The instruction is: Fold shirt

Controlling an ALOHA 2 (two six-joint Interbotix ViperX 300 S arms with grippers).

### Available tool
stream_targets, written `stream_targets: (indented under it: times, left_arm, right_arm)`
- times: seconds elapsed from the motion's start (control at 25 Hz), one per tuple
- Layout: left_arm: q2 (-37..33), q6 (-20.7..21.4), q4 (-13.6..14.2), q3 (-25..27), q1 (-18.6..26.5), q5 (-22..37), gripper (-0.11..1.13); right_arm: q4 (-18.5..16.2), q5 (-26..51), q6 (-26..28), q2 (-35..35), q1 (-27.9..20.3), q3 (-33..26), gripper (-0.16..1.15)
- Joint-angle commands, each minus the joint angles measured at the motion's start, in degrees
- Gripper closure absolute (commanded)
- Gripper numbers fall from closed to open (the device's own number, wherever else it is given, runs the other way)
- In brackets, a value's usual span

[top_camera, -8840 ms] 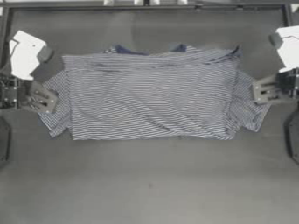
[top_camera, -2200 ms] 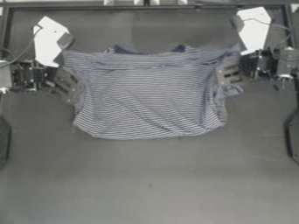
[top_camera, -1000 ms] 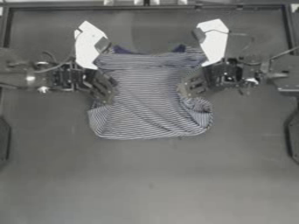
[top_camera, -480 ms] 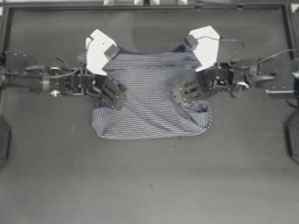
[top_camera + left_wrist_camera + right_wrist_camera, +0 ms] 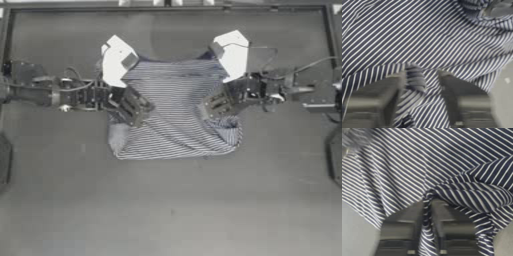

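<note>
The striped shirt point(image 5: 175, 122) lies at the table's middle, collar toward the far edge, both sides folded inward so it is narrow. My left gripper point(image 5: 135, 106) is over its left part. In the left wrist view the left gripper point(image 5: 422, 77) has its jaws apart, with a raised ridge of shirt point(image 5: 415, 82) between them that is not clamped. My right gripper point(image 5: 215, 104) is over the shirt's right part. Seen in the right wrist view, the right gripper point(image 5: 430, 200) is shut on a pinched fold of shirt point(image 5: 475, 190).
White parts of the two arms point(image 5: 117, 60) point(image 5: 231, 52) hang over the shirt's shoulders with the collar area showing between them. A metal frame rail point(image 5: 174, 7) runs along the far edge. Bare dark table point(image 5: 167, 210) stretches in front of the shirt.
Both grippers have moved inward toward the middle, dragging the shirt's left and right sides over its body. The shirt is narrower than before. The left jaws now stand apart.
</note>
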Motion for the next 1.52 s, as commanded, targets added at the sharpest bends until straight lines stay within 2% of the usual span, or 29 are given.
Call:
stream_targets:
  times: [0.04, 0.16, 0.32, 0.6, 0.8, 0.92, 1.08, 1.32, 1.52]
  left_arm:
    - [-1.7, 0.2, 1.3, -1.3, 0.0, -1.9, 0.07]
    - [-2.1, 0.2, 1.6, -1.3, 0.3, -1.9, 0.00]
    - [-4.3, 0.2, 3.5, -1.5, 1.1, -0.9, -0.01]
    - [-9.6, 0.3, 8.6, -4.5, 1.7, 7.6, -0.01]
    - [-12.0, 1.2, 10.1, -6.2, 1.7, 11.2, -0.01]
    - [-12.7, 4.2, 9.5, -7.6, 1.1, 15.2, -0.01]
    - [-12.3, 9.4, 7.9, -10.9, -0.1, 23.5, -0.01]
    - [-11.0, 16.7, 2.9, -15.0, -0.4, 33.2, -0.01]
    - [-11.2, 17.3, 1.1, -14.7, -1.1, 35.7, -0.01]
  right_arm:
    - [0.1, -0.3, -1.4, -1.0, 0.0, -1.1, -0.07]
    - [-0.4, -0.1, -1.7, -1.1, -0.1, -1.8, -0.03]
    - [-1.8, 1.2, -1.8, -1.6, -0.4, -3.2, -0.01]
    - [-6.0, 9.8, -1.8, -4.0, -0.8, -8.1, -0.01]
    - [-6.9, 12.3, -1.8, -6.2, -0.8, -9.8, -0.01]
    - [-7.9, 15.5, -1.7, -8.2, -1.1, -9.8, -0.01]
    - [-9.7, 19.7, -1.3, -10.2, -1.8, -9.8, -0.01]
    - [-12.7, 26.6, -0.4, -11.3, -2.9, -9.2, -0.01]
    - [-13.9, 28.3, 0.1, -11.3, -4.9, -7.1, -0.01]
